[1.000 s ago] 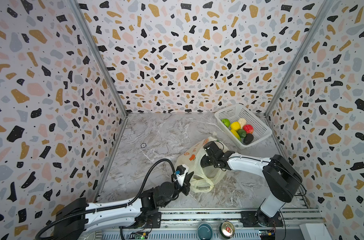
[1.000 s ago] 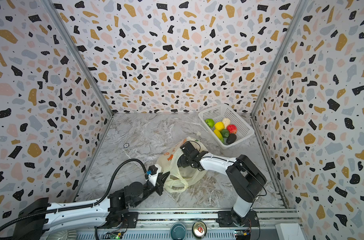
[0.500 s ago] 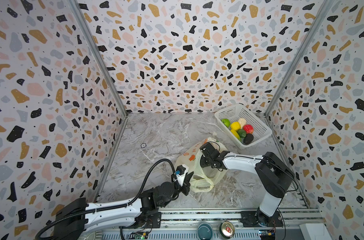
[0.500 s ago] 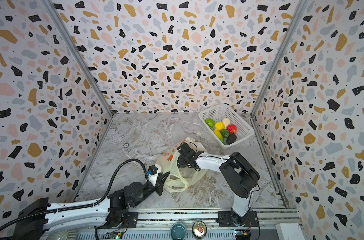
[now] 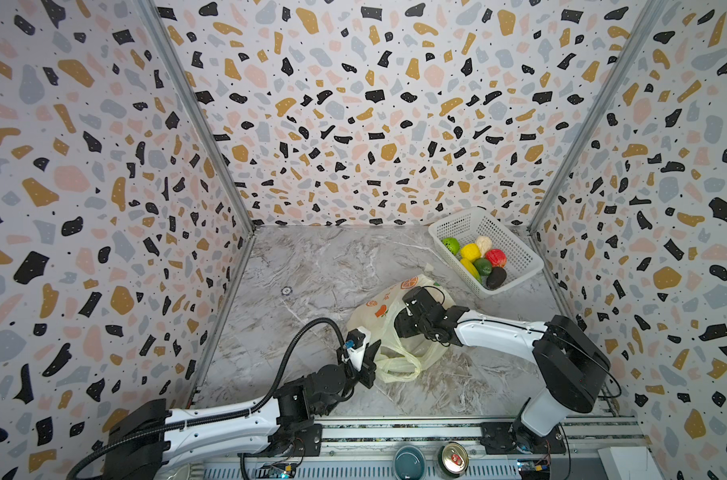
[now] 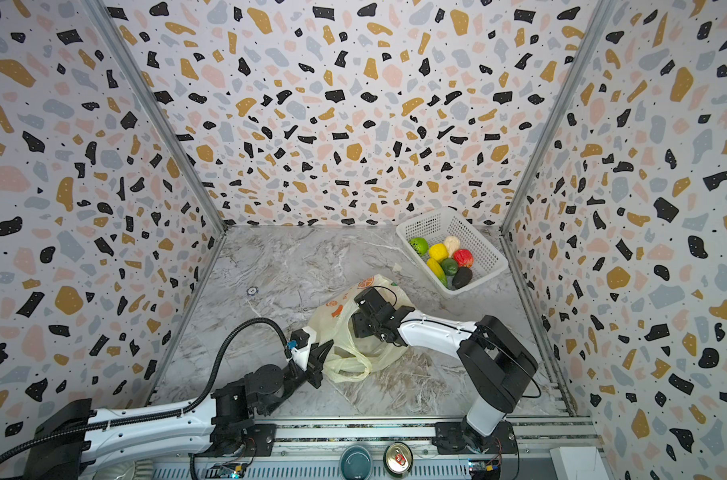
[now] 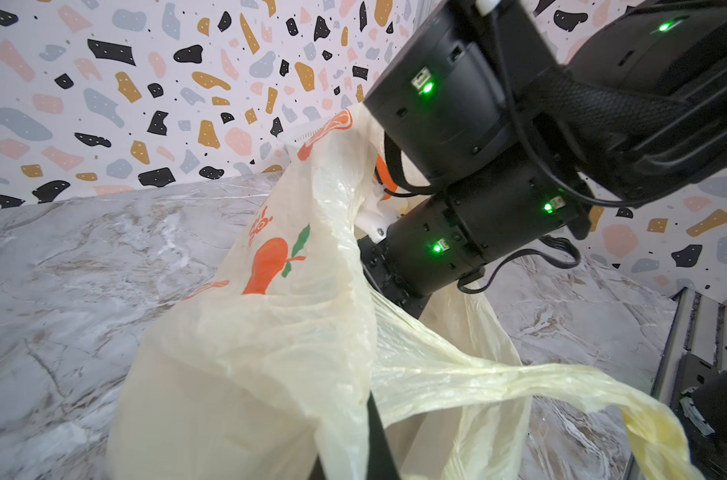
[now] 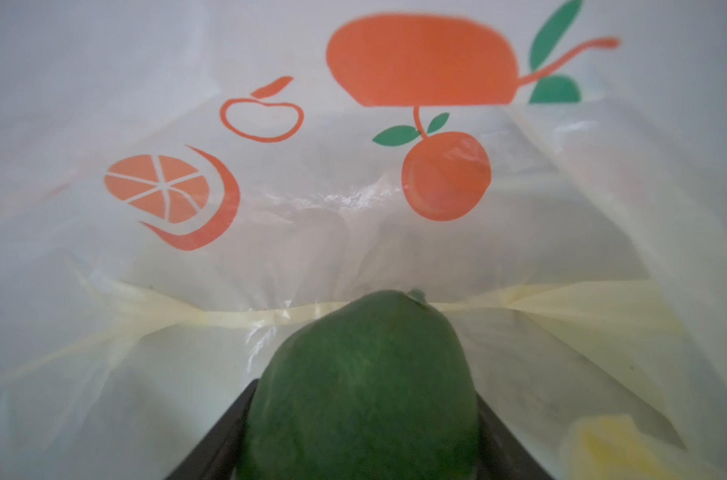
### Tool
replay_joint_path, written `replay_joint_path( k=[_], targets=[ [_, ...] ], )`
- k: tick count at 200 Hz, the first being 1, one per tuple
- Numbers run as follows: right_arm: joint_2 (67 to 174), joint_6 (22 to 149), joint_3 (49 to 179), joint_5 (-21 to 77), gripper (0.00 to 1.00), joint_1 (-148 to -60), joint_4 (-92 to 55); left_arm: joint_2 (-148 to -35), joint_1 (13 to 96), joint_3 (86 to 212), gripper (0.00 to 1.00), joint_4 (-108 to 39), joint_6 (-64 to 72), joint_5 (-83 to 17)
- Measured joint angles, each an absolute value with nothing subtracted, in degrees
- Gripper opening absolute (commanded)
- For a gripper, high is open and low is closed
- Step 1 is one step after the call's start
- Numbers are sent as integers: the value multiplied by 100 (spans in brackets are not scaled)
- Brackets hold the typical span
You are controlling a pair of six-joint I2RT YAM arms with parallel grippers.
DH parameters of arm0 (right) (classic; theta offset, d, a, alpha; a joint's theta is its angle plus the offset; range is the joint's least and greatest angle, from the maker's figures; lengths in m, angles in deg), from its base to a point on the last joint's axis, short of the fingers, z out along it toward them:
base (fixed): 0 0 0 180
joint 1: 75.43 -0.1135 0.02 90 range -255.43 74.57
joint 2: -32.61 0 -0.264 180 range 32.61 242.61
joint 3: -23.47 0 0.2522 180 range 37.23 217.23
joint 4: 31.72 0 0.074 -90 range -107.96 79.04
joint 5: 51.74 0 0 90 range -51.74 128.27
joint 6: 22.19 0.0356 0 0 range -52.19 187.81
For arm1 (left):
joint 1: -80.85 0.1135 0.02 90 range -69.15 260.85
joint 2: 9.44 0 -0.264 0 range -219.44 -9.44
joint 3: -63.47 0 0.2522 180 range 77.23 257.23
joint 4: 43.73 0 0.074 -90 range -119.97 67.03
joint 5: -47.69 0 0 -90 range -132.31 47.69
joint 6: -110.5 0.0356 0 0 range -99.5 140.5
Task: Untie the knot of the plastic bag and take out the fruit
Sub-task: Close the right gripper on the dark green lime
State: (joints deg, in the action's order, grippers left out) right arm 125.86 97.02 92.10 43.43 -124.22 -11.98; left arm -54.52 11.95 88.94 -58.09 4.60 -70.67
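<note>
Our right end effector (image 8: 366, 392), deep inside the thin, pale-yellow plastic bag (image 5: 370, 311), clamps a dark green rounded toy fruit (image 8: 363, 340). Our left end effector (image 5: 371, 360) is closed, pinching the bag's mouth edge. Beyond the bag, on the marble table (image 5: 311, 266), a white perforated basket (image 5: 457, 224) holds the other toy fruits (image 5: 482, 253).

Glossy white link shells (image 5: 494, 334) alternate with black cylindrical joint housings (image 5: 569, 365). A ribbed black cable hose (image 5: 318, 321) arcs behind the left pincer (image 5: 370, 359); small green indicator lights (image 7: 427, 87) glow on the black housings just behind the right pincer (image 8: 366, 390).
</note>
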Motion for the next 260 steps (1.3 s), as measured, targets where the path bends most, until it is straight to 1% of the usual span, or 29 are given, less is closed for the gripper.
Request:
replay_joint_path(
  k=[104,150,214,260],
  targets=[
    [12048,9488,9074,3508,59,-12770,-933,-5329,1192,8839,0,-5693,390,-7625],
    [11814,9418,9035,3305,59,-12829,-804,-5273,1192,8819,0,-5652,357,-7813],
    [11202,9291,8891,3069,59,-12833,-564,-5211,1192,8819,0,-5518,335,-7957],
    [11119,9138,8806,2982,59,-12833,-365,-5209,1195,8819,0,-5429,335,-8086]
  ],
)
